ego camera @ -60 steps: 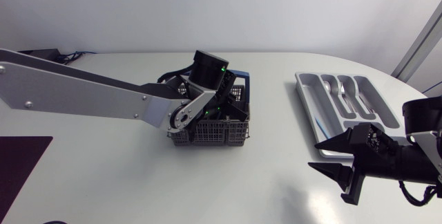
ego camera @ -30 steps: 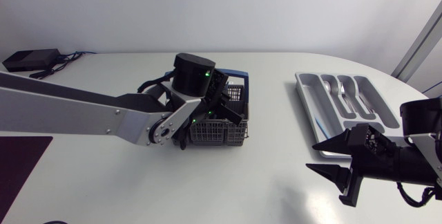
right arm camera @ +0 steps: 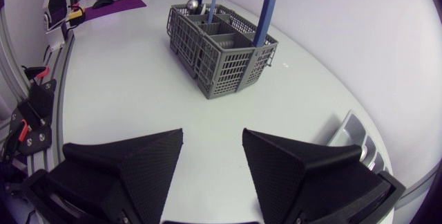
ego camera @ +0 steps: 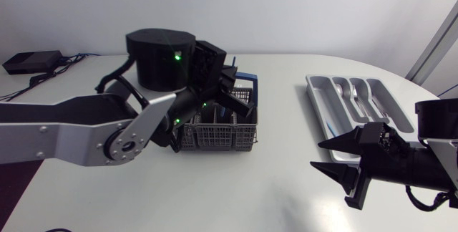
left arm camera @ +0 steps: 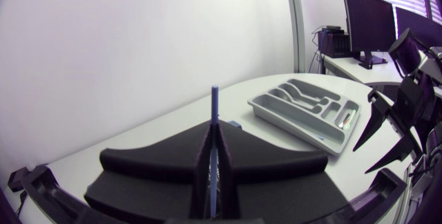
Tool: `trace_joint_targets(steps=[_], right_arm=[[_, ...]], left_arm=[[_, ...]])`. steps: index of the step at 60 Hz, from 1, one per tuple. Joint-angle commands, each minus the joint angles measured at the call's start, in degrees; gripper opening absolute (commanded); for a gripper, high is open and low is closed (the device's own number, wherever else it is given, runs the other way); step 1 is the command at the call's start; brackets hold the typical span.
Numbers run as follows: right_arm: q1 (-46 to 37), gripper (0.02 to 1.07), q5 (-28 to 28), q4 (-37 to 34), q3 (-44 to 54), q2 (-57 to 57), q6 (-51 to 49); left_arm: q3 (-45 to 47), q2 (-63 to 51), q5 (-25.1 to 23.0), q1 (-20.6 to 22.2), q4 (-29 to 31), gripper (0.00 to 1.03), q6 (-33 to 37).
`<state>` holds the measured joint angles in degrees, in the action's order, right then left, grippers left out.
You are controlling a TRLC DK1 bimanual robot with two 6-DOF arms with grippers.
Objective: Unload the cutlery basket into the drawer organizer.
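Item: slim blue-handled cutlery piece (left arm camera: 215, 103), pinched in left gripper (left arm camera: 213, 137) over grey mesh basket (ego camera: 215, 137), table centre. Likely light, stiff, slick; grip mid-handle. Idle: right gripper (right arm camera: 213, 156), spread wide, beside grey plastic organizer (ego camera: 318, 92), right.

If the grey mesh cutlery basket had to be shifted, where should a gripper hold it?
By the top of its blue arched handle, from above: the thin bar stands upright across the grey mesh basket's middle, while its walls look too wide to span. The left gripper, shut on a thin blue utensil, is above it.
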<state>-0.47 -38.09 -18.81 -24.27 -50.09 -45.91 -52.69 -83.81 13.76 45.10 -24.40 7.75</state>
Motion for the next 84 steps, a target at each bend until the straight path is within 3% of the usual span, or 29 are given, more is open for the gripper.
trace_joint_targets(steps=[1,4,21,28,39,59,65,84], right_arm=[[1.70,0.67,0.38,0.61,-0.69,0.69,3.90],[3.19,0.74,1.79,0.61,-1.83,0.69,6.97],[9.96,0.75,1.70,-2.02,-12.29,-1.51,16.82],[14.97,0.75,1.44,-1.67,-18.00,-5.37,23.67],[21.39,0.75,1.26,-0.97,-25.39,-13.20,31.06],[26.05,0.74,-0.94,2.20,-31.80,-24.18,36.77],[25.34,0.64,-1.38,2.72,-33.21,-25.85,36.86],[23.41,0.55,-2.43,3.16,-36.11,-29.72,37.56]], left_arm=[[0.57,3.83,-0.66,0.51,0.41,0.03,0.95],[-0.14,5.94,-1.81,0.34,2.52,0.03,-0.01],[-6.55,10.51,-14.46,-5.73,17.28,0.03,-8.63],[-11.39,9.19,-27.56,-12.67,25.19,0.03,-14.52],[-14.20,7.96,-37.31,-16.10,27.22,0.03,-20.84],[-19.12,-0.83,-46.63,-17.86,27.30,0.03,-27.88],[-20.26,-2.85,-49.53,-19.00,27.48,0.03,-29.63],[-20.70,-4.17,-50.32,-19.26,27.39,0.03,-30.78]])
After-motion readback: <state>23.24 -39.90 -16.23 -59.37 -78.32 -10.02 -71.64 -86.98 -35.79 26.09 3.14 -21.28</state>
